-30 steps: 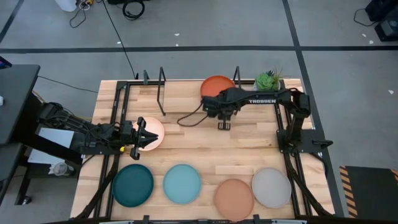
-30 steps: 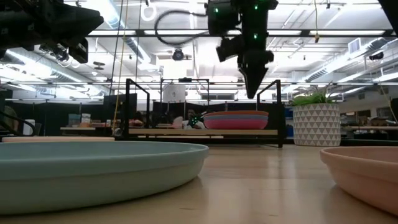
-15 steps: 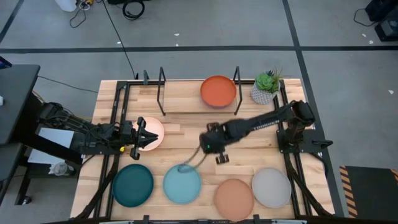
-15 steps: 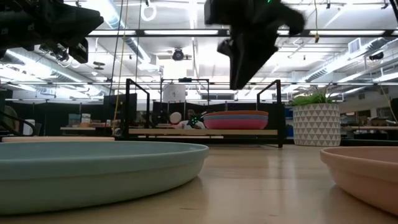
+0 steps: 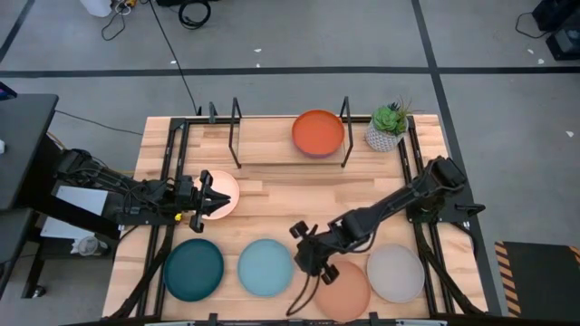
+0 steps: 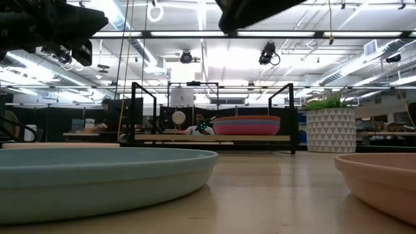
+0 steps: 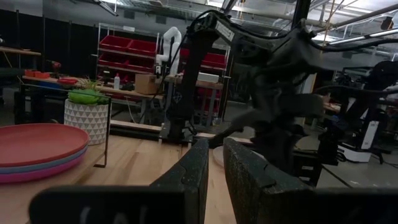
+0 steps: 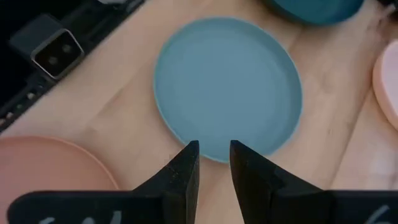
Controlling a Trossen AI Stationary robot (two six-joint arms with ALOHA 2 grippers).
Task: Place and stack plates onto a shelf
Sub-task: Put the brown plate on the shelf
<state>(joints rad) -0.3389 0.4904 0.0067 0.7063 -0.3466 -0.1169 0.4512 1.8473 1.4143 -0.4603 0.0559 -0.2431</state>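
The shelf (image 5: pixel 272 140) stands at the table's far edge. On its right half lies a stack of plates (image 6: pixel 247 125), the orange plate (image 5: pixel 318 133) on top. The cream-pink plate (image 5: pixel 222 193) lies mid-left, under my left gripper (image 5: pixel 205 195), which hovers shut. Along the near edge lie the dark teal plate (image 5: pixel 193 269), the light blue plate (image 5: pixel 265 267), the peach plate (image 5: pixel 342 290) and the grey plate (image 5: pixel 395 273). My right gripper (image 8: pixel 213 163) hangs over the light blue plate's rim (image 8: pixel 214 152) on the side facing the peach plate, open by a narrow gap and empty.
A small potted plant (image 5: pixel 388 127) stands right of the shelf at the far right corner. Black frame rails (image 5: pixel 168 181) run along the table's left and right sides. Bare wood (image 5: pixel 299 195) lies between the shelf and the near row of plates.
My right arm has swung from the shelf, where the orange plate stays on the stack, across the table toward the near edge and a little left. It now hangs over the gap between the light blue and peach plates. The plates have not moved.
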